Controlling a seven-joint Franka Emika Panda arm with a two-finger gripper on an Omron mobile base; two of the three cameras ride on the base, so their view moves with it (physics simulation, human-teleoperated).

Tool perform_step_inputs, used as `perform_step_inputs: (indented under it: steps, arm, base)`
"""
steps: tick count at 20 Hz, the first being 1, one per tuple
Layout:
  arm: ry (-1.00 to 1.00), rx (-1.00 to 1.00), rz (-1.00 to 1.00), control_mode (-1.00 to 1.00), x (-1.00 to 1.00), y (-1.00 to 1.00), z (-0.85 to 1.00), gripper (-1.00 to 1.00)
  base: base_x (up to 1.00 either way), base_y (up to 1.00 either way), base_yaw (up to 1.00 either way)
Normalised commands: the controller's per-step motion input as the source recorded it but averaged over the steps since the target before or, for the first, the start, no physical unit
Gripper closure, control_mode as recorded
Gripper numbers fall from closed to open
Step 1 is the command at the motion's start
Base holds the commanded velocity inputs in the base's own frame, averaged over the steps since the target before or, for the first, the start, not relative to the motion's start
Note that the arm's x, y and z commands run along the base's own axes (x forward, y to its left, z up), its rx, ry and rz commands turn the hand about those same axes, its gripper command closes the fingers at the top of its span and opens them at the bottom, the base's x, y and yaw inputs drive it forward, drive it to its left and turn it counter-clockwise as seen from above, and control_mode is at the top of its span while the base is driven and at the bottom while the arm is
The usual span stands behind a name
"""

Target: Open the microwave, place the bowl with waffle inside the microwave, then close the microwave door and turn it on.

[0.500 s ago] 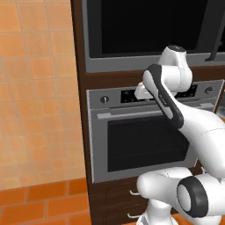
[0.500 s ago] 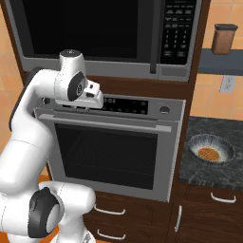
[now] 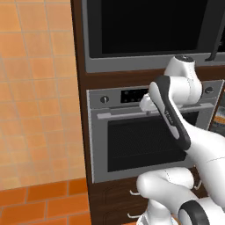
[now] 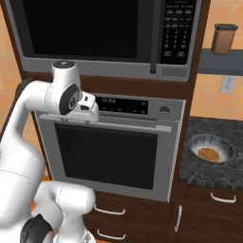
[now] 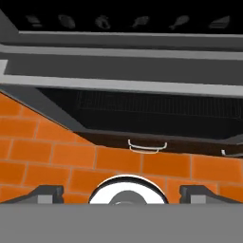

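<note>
Hand view: pincer (image 5: 121,192) spread open, empty, facing the oven (image 5: 128,90); its icons bear no readable writing.

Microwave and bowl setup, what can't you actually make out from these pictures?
- microwave: top cut off by the frame in both base views; cavity hidden behind the closed microwave door.
- Keypad labels: too small in the right base view.
- bowl underside, under the waffle: hidden.
- end effector: partly hidden by the arm in the base views.
</note>
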Motion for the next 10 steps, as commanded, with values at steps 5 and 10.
perform_step_inputs:
  steps: [5, 10]
  arm:
    - [0.0, -0.01, 0.0, -1.0, -0.54, 0.0, -0.45, -1.0]
    - [0.0, 0.0, 0.0, 1.0, -0.31, 0.0, -0.19, -1.0]
  base:
    - [0.0, 0.0, 0.0]
    - [-0.16, -0.06, -0.01]
